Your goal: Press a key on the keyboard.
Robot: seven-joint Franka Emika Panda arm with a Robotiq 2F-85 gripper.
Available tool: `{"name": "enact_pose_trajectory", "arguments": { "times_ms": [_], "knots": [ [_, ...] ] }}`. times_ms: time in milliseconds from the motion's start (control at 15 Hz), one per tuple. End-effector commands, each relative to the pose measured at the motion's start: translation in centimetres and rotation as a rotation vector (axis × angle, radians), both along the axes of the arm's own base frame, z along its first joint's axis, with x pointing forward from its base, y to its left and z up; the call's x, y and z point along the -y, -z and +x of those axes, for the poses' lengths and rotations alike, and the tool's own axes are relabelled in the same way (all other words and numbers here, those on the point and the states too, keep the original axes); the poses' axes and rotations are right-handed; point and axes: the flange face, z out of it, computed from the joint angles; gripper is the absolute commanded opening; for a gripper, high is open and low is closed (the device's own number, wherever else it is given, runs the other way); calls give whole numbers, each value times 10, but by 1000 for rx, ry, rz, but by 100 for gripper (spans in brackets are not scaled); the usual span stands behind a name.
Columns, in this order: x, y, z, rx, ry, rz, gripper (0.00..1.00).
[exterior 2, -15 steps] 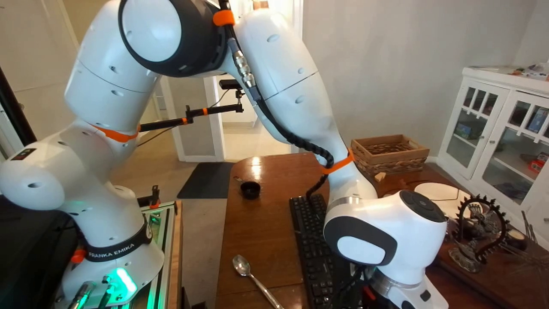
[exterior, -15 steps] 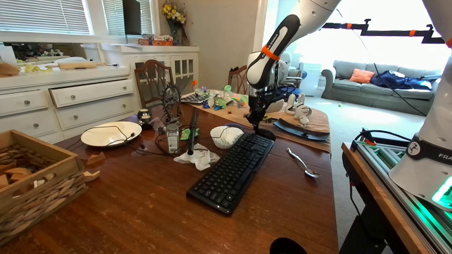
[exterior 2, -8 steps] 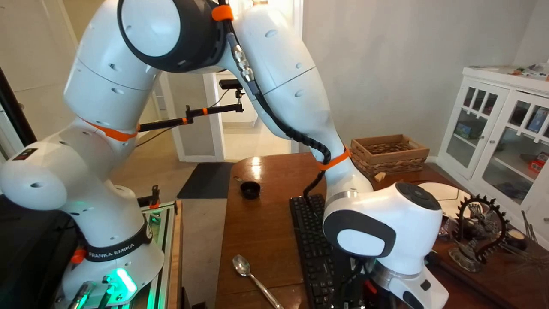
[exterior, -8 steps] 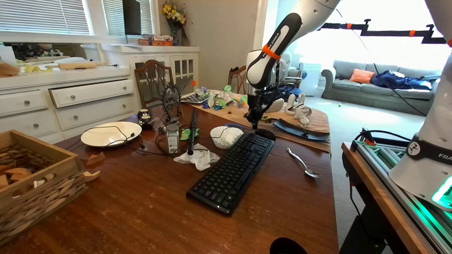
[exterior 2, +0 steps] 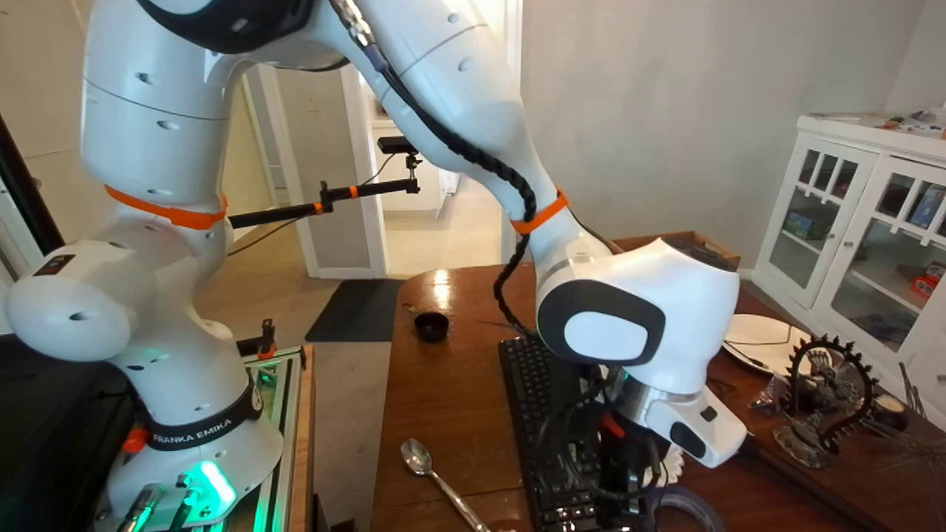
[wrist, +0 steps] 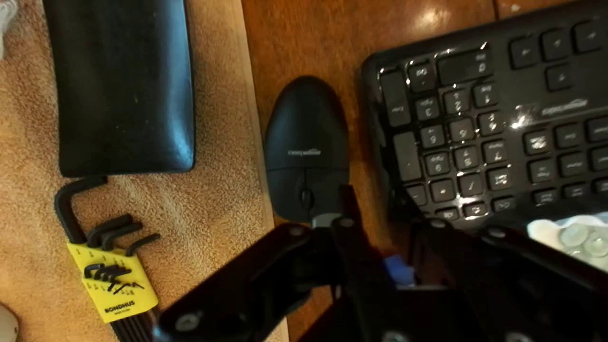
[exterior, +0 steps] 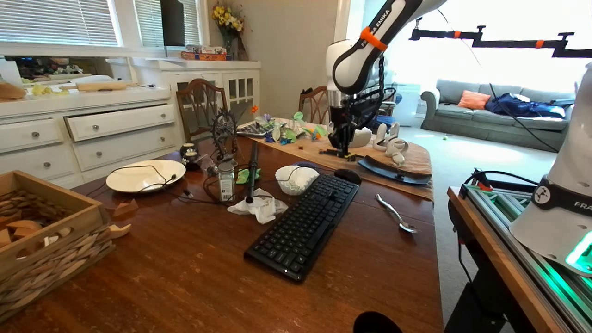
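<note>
The black keyboard (exterior: 305, 222) lies flat on the wooden table in both exterior views; in an exterior view the arm partly covers it (exterior 2: 526, 403). In the wrist view its number-pad end (wrist: 453, 128) is at the right. My gripper (wrist: 373, 199) is above the table, its fingers reaching over the gap between the black mouse (wrist: 306, 142) and the keyboard's end. The fingers stand apart with wood showing between them, and nothing is held. In an exterior view the gripper (exterior: 342, 154) is raised beyond the keyboard's far end, apart from the keys.
The mouse (exterior: 348, 175) sits by the keyboard's far end. A white bowl (exterior: 296, 180), paper tissue (exterior: 259, 206) and jar (exterior: 226, 182) are along one long side, a spoon (exterior: 396, 213) along the other. A black tray (wrist: 121, 90) and hex keys (wrist: 116, 289) lie on the cloth.
The gripper was low by the keyboard's far end. It has risen, mostly in the last half second, and shifted slightly away beyond the keyboard. The keyboard has not visibly moved.
</note>
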Motion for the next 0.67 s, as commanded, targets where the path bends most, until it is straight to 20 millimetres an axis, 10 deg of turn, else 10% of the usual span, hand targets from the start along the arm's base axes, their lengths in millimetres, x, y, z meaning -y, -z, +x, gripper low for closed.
{"name": "enact_pose_trajectory", "arguments": {
  "times_ms": [0,333,600],
  "knots": [
    [-27,-35,-23,-38,-37,13,58],
    [-67,-75,-34,-20,-213,-19,95],
    [-103,-102,-44,4,-372,-17,100]
  ]
}}
